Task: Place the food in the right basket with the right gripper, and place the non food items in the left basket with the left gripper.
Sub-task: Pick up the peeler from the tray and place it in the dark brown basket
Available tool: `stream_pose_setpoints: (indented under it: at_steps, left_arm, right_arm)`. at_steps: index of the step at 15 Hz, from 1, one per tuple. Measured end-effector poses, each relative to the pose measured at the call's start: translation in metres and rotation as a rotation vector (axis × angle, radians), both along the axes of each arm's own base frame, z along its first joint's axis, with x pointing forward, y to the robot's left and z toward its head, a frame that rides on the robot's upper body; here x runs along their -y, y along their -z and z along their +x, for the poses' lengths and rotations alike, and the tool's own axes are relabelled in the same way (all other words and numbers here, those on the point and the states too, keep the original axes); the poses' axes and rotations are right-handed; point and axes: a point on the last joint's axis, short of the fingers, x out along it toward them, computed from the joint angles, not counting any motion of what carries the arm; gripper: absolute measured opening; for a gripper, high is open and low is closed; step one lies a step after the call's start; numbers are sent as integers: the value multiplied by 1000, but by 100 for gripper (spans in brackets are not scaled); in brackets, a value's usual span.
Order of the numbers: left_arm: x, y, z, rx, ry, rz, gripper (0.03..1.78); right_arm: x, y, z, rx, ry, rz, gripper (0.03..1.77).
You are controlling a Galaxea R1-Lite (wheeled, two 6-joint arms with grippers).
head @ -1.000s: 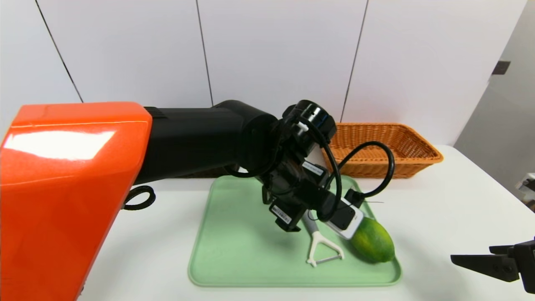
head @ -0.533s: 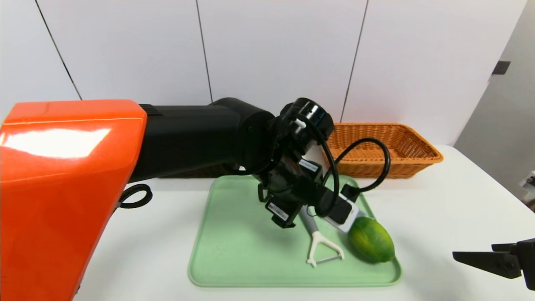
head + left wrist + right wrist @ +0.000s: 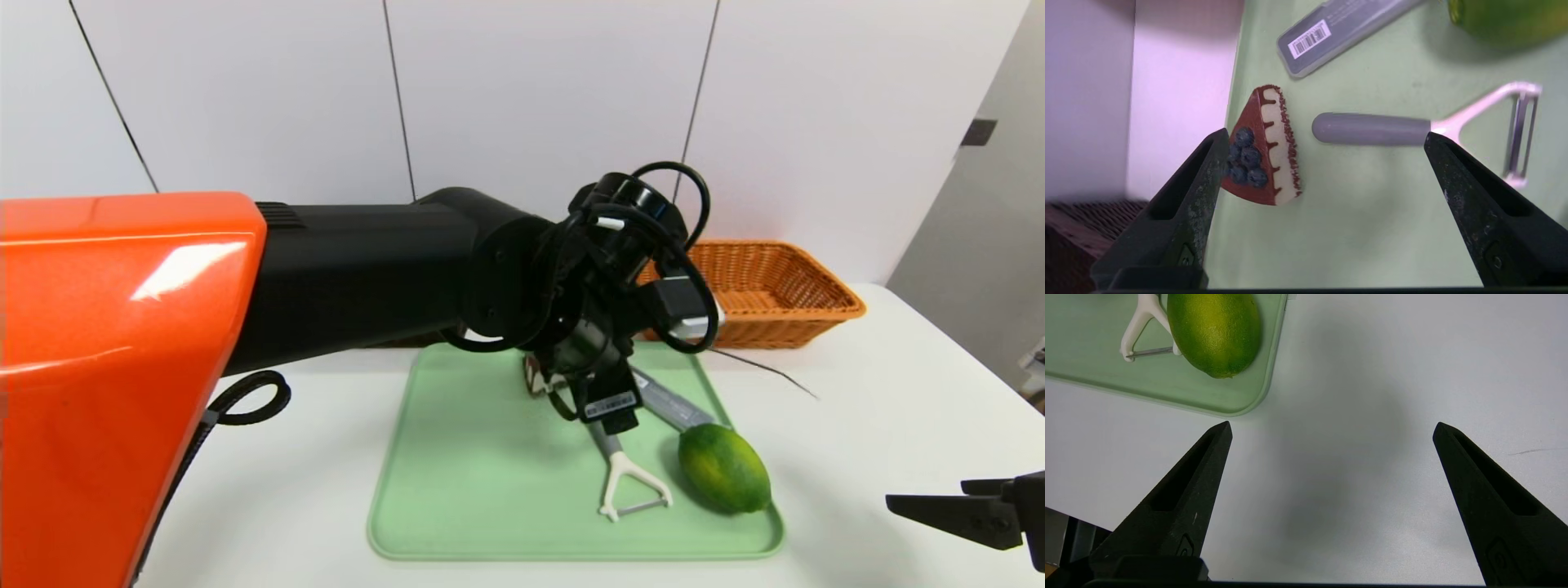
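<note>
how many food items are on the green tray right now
2: the cake slice near the tray's far edge, partly under the left arm, and the green fruit at its near right corner. The arm may hide more.

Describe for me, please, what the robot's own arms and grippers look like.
The left arm has a glossy orange section, then black segments with looping black cables and a white barcode label. The left gripper and right gripper both have black, tapering fingers with recessed slots; the left one's are scuffed.

The basket [image 3: 771, 327] looks woven, the peeler's handle [image 3: 1372, 128] matt, its blade [image 3: 1519, 134] metallic, the tray [image 3: 490, 498] smooth.
</note>
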Motion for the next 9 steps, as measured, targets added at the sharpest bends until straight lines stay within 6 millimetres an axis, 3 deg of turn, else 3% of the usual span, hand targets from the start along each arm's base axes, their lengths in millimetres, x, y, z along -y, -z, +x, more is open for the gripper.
stream_pose_setpoints:
  at_steps: [4,7,9]
  left_arm:
    - [14,14,-5,-134,-388,-204,169]
    - [18,22,-9,-251,-576,-326,169]
    - [20,25,-16,-319,-663,-365,133]
  right_arm:
    - [0,0,0,1,2,1,170]
    - [0,1,-1,-3,2,2,170]
    - [0,1,-1,-3,1,1,170]
